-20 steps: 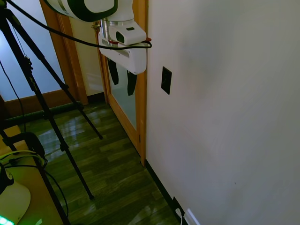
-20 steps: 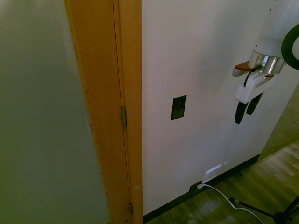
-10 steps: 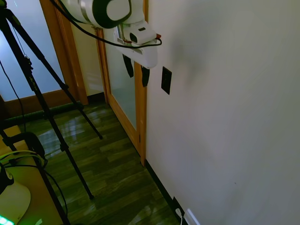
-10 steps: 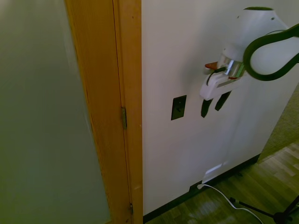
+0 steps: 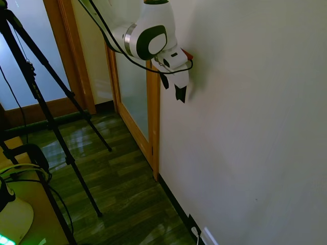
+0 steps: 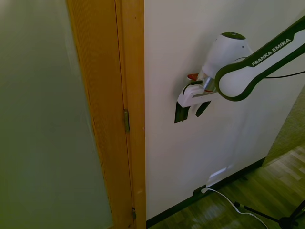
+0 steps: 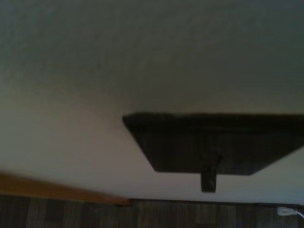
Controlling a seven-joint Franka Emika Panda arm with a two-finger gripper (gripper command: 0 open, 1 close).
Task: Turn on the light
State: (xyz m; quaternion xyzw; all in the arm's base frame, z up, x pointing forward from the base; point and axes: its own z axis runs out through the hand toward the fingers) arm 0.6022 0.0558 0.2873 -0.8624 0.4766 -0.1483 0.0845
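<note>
My gripper (image 6: pixel 189 112) is right at the black switch (image 6: pixel 180 114) on the wall (image 6: pixel 238 143), near the door frame (image 6: pixel 131 95); fingers apart w/ a gap.

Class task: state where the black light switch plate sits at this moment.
In the second exterior view, the switch plate is on the white wall, right of the wooden door frame, partly behind the gripper.

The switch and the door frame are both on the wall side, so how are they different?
The switch is black; the door frame is orange-brown wood. The switch is a small flat plate; the door frame is a tall strip running from floor level up past the picture's top. The gripper is right at the switch, hiding part of it; nothing covers the door frame in the second exterior view. Both stand upright beside the same white wall.
</note>
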